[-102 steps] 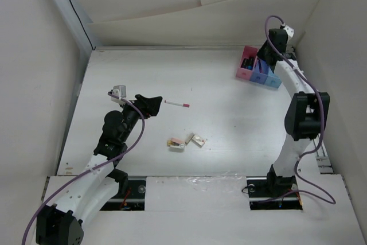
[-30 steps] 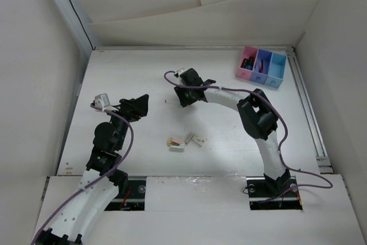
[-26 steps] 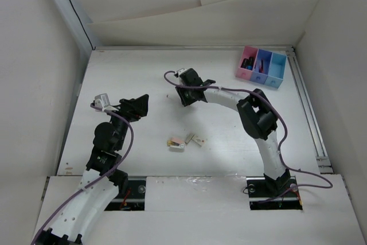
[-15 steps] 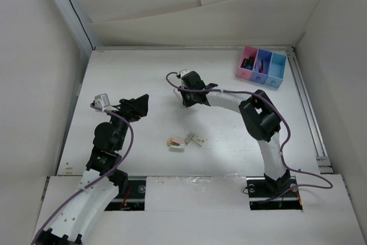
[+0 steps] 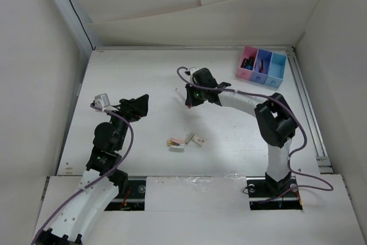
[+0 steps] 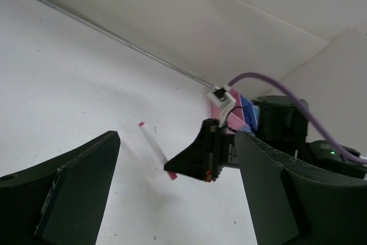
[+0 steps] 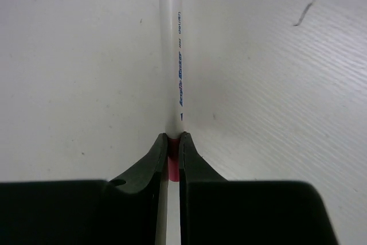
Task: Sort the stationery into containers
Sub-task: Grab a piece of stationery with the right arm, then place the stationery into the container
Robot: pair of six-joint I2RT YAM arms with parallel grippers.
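Note:
My right gripper (image 7: 174, 139) is shut on the pink end of a white pen (image 7: 174, 67), which sticks straight out ahead of the jaws. The top view shows that gripper (image 5: 193, 99) at mid table, the pen's tip (image 5: 188, 106) just below it. In the left wrist view the pen (image 6: 153, 144) hangs tilted above the table from the right gripper (image 6: 172, 167). My left gripper (image 5: 140, 104) stands open and empty, well left of the pen. The joined containers, pink (image 5: 248, 64), blue (image 5: 262, 66) and light blue (image 5: 277, 68), sit at the far right. Small eraser blocks (image 5: 175, 143) (image 5: 198, 139) lie nearer the front.
White walls close in the table on the left, the back and the right. A metal rail (image 5: 307, 107) runs along the right edge. Dark items lie in the pink and blue bins. The purple cable (image 5: 246, 94) trails along the right arm.
The right gripper has closed on the pen's pink end, lifted it off the table and shifted a little to the right. The left arm has stayed put over the last second.

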